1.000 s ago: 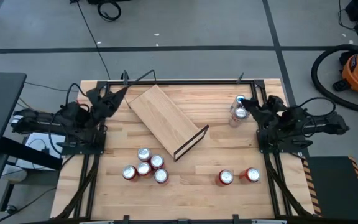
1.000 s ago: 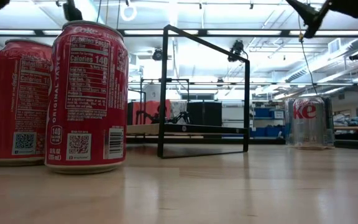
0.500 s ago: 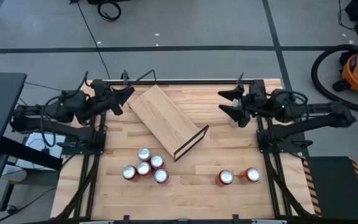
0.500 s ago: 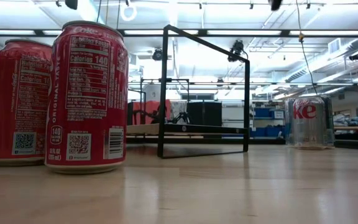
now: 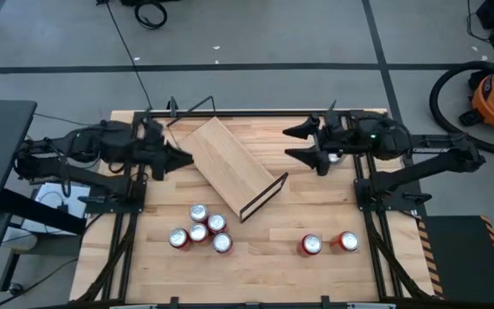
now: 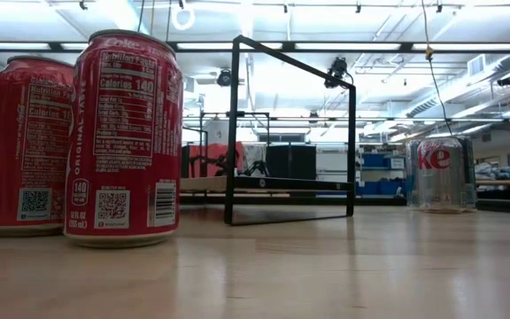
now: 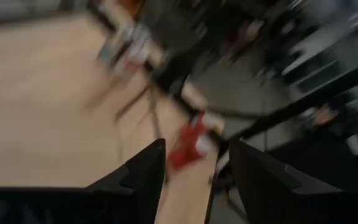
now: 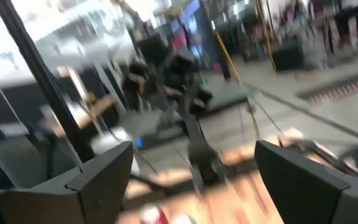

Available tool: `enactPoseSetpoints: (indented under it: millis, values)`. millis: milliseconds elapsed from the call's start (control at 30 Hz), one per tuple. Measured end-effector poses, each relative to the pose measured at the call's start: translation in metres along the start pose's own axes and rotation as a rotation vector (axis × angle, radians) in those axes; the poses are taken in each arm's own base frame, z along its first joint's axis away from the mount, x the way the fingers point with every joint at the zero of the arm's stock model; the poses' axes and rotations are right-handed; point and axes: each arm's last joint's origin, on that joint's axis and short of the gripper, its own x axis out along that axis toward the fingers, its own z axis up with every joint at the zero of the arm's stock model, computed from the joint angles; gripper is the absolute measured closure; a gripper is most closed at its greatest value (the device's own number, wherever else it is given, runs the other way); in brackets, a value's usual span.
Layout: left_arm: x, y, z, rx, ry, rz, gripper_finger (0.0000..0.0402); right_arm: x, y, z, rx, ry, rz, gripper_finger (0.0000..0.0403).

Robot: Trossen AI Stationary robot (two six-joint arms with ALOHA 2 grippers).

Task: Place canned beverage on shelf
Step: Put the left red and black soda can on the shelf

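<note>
The shelf (image 5: 228, 165), a light-wood plank with black wire end frames (image 6: 290, 133), lies slantwise on the table's middle, resting on those frames. A silver can (image 6: 439, 173) stands upright at the far right, mostly under my right arm in the high view. A cluster of red cans (image 5: 200, 230) and two red cans (image 5: 328, 244) stand near the front edge. My left gripper (image 5: 181, 158) hovers open beside the shelf's left end. My right gripper (image 5: 301, 143) hovers open right of the shelf, level and pointing toward the table's left. Both hold nothing.
The table's black frame rails run along its left and right sides by the arm bases (image 5: 114, 193). Bare wood lies between the shelf and the front cans (image 5: 264, 232). An orange vacuum (image 5: 491, 99) stands on the floor beyond the table's right.
My right gripper has risen from around the silver can and moved toward the table's left, tipping up to level; the can stays upright in place. My left gripper has turned and swung from the far left corner toward the shelf's left end.
</note>
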Motion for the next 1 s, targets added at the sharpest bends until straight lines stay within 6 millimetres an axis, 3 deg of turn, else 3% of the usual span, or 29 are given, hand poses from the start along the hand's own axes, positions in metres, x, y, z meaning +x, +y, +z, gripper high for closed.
enactPoseSetpoints:
  millis: [167,300,400,533,833,1000]
  values:
    - [0.015,-0.001,-0.014,-0.034,0.245,0.1,0.0218,0.011,0.0,0.003,-0.072,0.193,-0.092,0.0056]
    - [0.03,-0.005,-0.032,-0.077,0.44,0.12,0.0216,0.018,0.005,0.002,-0.124,0.229,0.008,0.0056]
    - [0.037,-0.012,-0.048,-0.091,0.591,0.104,0.0208,0.018,0.008,0.001,-0.085,0.257,0.093,0.0056]
    - [0.038,-0.018,-0.069,-0.121,0.755,0.134,0.0195,0.017,0.004,-0.006,0.002,0.332,0.055,0.0056]
    - [0.031,-0.032,-0.117,-0.119,0.954,0.292,0.0194,0.014,0.009,-0.012,-0.12,0.338,-0.119,0.0056]
    - [0.039,-0.038,-0.142,-0.078,1.006,0.366,0.0161,0.014,0.013,-0.014,-0.181,0.341,-0.141,0.0056]
